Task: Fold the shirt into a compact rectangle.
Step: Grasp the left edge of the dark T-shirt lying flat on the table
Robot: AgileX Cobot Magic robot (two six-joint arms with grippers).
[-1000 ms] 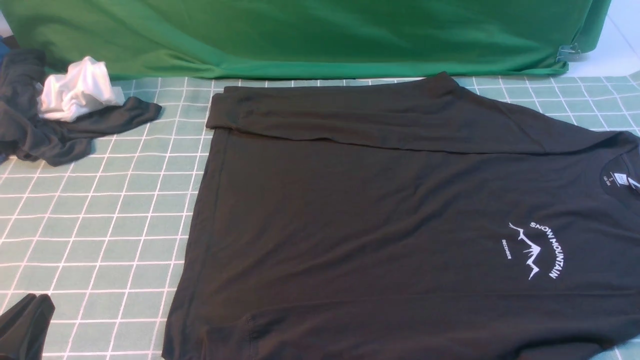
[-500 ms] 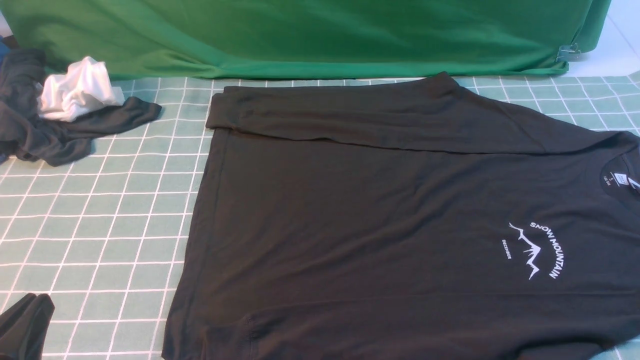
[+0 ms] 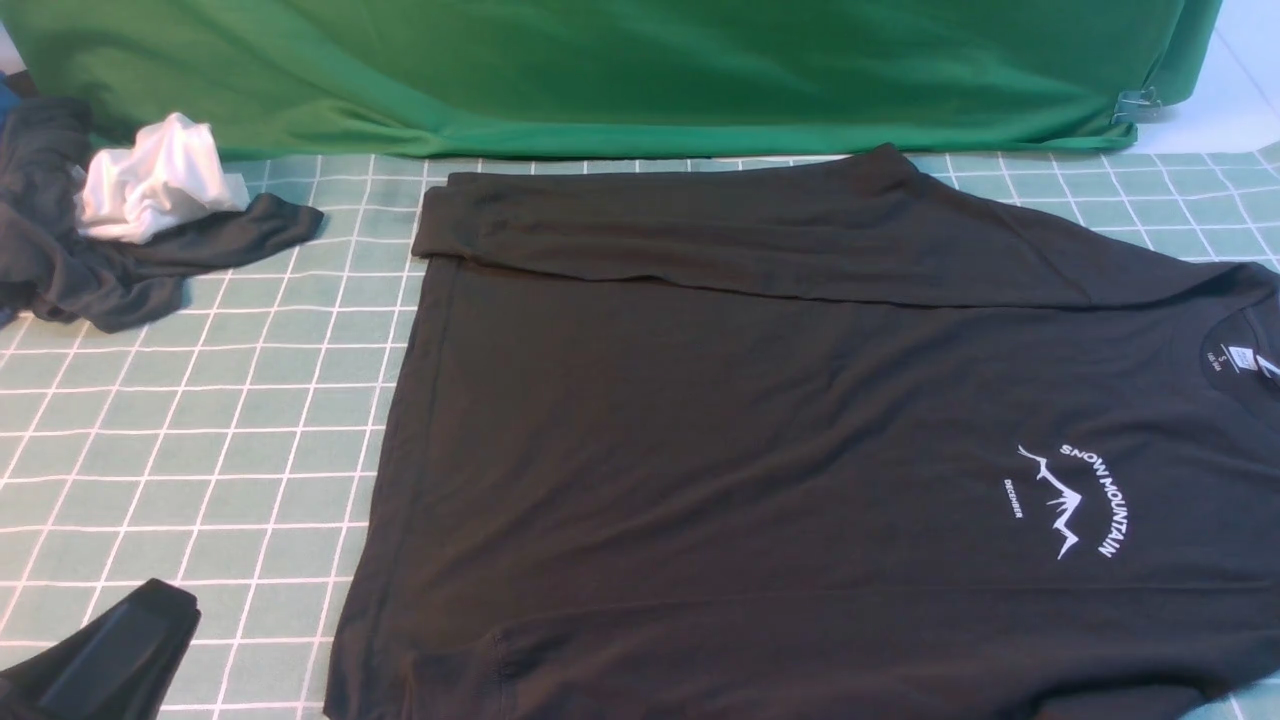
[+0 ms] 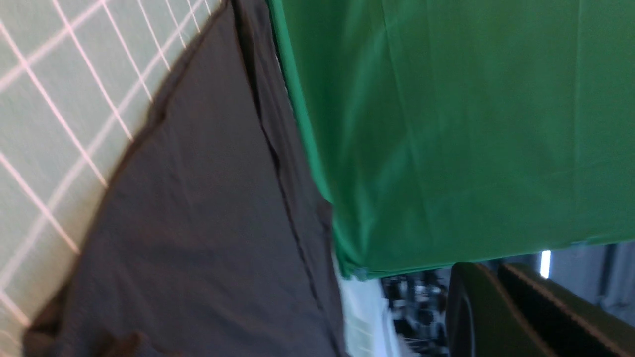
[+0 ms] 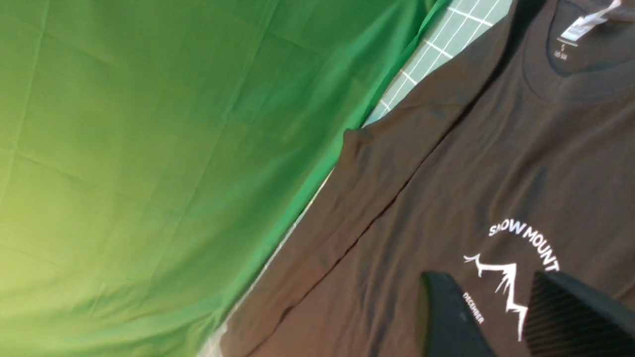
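Note:
The black shirt lies flat on the checked mat, its neck towards the right. Its far edge is folded over in a long band. The white "SNOW MOUNTAIN" print and the neck label face up. My left gripper pokes in at the near left corner, off the shirt, with its fingers together; in its wrist view the left gripper is blurred beside the shirt. The front view does not show the right arm. My right gripper hovers part open off the near side of the front view, holding nothing.
A dark grey garment bunched with a white cloth sits at the far left. A green cloth backdrop runs along the far edge, held by a metal clip. Bare checked mat lies left of the shirt.
My left gripper has moved rightward and further into view at the near left corner. The shirt and the other cloths have not moved.

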